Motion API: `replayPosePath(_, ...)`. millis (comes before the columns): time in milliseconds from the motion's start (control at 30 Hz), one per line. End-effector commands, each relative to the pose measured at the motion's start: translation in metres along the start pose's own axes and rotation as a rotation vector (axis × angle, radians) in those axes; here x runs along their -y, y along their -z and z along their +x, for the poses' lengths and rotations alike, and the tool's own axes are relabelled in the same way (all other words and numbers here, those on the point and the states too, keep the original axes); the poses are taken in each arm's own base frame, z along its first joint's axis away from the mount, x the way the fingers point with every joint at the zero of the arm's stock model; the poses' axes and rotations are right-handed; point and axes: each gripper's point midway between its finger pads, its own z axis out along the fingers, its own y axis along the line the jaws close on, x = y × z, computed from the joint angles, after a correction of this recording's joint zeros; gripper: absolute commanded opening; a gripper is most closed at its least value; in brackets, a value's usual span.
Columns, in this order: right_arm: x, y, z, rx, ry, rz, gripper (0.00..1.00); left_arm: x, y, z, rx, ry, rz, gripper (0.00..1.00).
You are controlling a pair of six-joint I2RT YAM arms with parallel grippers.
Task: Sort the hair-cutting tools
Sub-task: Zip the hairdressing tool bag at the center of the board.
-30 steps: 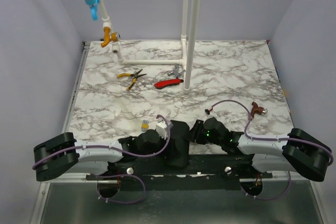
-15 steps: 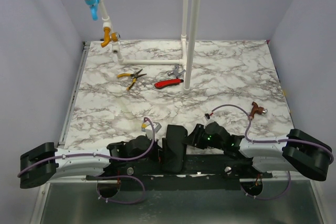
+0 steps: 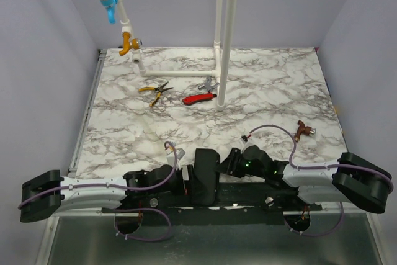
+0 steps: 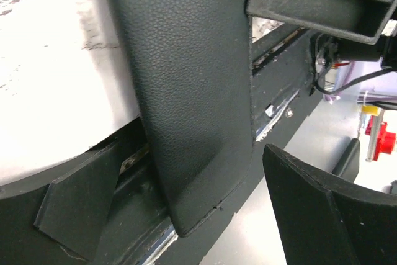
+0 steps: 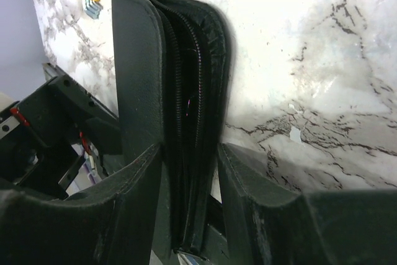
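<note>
top external view: shows a black zip case (image 3: 203, 175) standing on edge at the near rim of the marble table (image 3: 279, 85), between the two wrists and reaching partly past the rim over the arms' dark mount.

from the right wrist, shows the right gripper (image 5: 189, 156) pinching that case across its thickness, clamped on both covers, with the zip teeth running up the middle. from the left wrist, shows the left gripper (image 4: 189, 175) spread wide, with the case's pebbled cover in the gap and apparently clear of both sides. holds nothing there.

shows no comb, scissors or thin stick in any view. most likely puts the hair-cutting tools inside the unzipped case, though cannot confirm it.

leaves the yellow-handled pliers (image 3: 155, 90) and the red-handled tool (image 3: 199, 98) far up the table beside the white pipe frame (image 3: 224, 35), well apart from the case and no part of the job.

reads as an early step: steadying the case for opening, with no tool sorted yet.

next calls for closing the left gripper on one cover, against a firm right hold, then parting the covers. needs care at the rim, given the risk of the case tipping off on any slackening of the right pinch. afterwards needs a light, exact pinch for slim, flat-lying, slippery tools.
</note>
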Motion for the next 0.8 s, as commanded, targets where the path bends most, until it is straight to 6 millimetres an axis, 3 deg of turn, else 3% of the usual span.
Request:
replayPosePath(0, 0.061, 0.014, 0.038, -0.122, 0.006, 0.154, 0.45, -0.005, -0.006, 0.012, -0.021, -0.055, 0.054, 0.97)
replayPosePath(33, 0.061, 0.015, 0.04, -0.125, 0.003, 0.143, 0.45, 0.005, -0.007, 0.01, -0.015, -0.069, 0.097, 0.94)
replayPosePath(333, 0.053, 0.015, 0.042, -0.133, 0.028, 0.07, 0.43, 0.026, -0.006, -0.002, 0.071, -0.164, 0.256, 0.6)
replayPosePath(533, 0.045, 0.014, 0.047, -0.16, 0.031, 0.017, 0.43, 0.04, -0.009, -0.007, 0.079, -0.217, 0.283, 0.6)
replayPosePath(667, 0.036, 0.013, 0.05, -0.179, 0.027, -0.029, 0.43, 0.041, -0.016, -0.002, 0.04, -0.235, 0.289, 0.68)
replayPosePath(700, 0.035, 0.013, 0.051, -0.181, 0.026, -0.033, 0.43, 0.05, -0.018, -0.006, 0.045, -0.237, 0.31, 0.69)
replayPosePath(767, 0.034, 0.014, 0.051, -0.181, 0.027, -0.038, 0.43, 0.053, -0.024, -0.005, 0.019, -0.239, 0.32, 0.68)
